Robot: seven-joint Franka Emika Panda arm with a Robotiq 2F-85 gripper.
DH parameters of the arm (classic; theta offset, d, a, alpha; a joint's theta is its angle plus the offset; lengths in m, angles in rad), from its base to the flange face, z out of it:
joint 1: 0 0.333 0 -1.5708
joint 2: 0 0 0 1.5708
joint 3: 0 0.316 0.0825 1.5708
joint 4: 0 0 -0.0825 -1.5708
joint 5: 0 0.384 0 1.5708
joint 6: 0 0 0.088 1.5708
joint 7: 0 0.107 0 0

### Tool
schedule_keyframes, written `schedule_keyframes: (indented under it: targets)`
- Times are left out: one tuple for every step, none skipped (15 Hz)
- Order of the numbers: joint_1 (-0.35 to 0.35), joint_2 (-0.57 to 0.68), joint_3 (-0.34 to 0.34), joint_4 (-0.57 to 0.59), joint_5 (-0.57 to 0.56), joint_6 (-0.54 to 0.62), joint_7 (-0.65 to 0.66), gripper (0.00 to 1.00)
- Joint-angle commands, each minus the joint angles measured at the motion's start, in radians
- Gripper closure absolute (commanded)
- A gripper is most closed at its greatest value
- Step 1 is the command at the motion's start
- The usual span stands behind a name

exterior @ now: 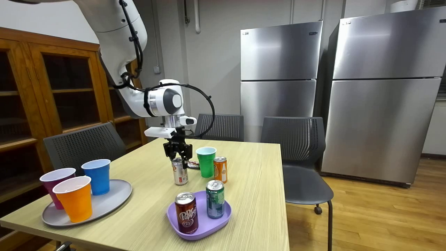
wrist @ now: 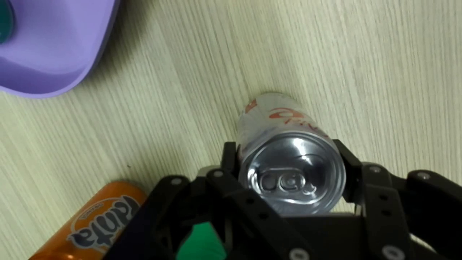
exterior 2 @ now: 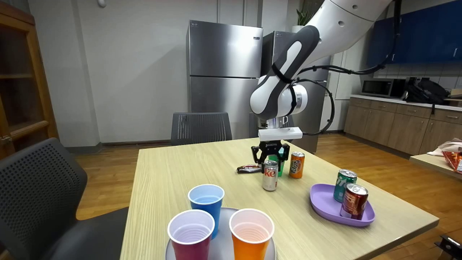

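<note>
The gripper (wrist: 288, 159) is pinching the silver can (exterior 2: 270, 177): its fingers (wrist: 229, 157) bear on opposite sides of the can wall, just below the top rim. The can is upright, and its base appears to rest on the table (exterior 2: 169, 173). From where I stand, the following items are near it: a green cup (exterior: 206, 162), an orange Fanta can (exterior 2: 296, 165) just beside that cup, and a dark packet (exterior 2: 249, 168) lying on the table. A purple tray (exterior: 210, 226), apart from the silver can, carries a Dr Pepper can (exterior: 187, 214) and a green can (exterior: 215, 200), both upright.
</note>
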Motion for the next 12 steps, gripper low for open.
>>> schedule_keyframes:
  targets:
    - [-0.010,-0.081,0.004,-0.080,-0.003,0.010,-0.063,0.61]
    - [-0.012,-0.096,0.003,-0.096,-0.007,0.010,-0.077,0.61]
    - [-0.018,-0.116,0.007,-0.116,-0.005,0.012,-0.096,0.61]
    - [-0.021,-0.133,0.008,-0.134,-0.006,0.014,-0.112,0.61]
    - [-0.028,-0.159,0.012,-0.161,-0.006,0.017,-0.135,0.61]
    - [-0.031,-0.180,0.013,-0.187,-0.009,0.025,-0.153,0.61]
    - [-0.037,-0.205,0.015,-0.215,-0.009,0.030,-0.177,0.61]
    - [-0.045,-0.226,0.018,-0.241,-0.007,0.036,-0.197,0.61]
    - [-0.050,-0.246,0.019,-0.263,-0.005,0.040,-0.213,0.61]
    - [-0.058,-0.265,0.020,-0.288,-0.003,0.046,-0.230,0.61]
    - [-0.066,-0.282,0.022,-0.312,-0.001,0.054,-0.248,0.61]
    - [-0.072,-0.300,0.022,-0.338,-0.002,0.064,-0.264,0.61]
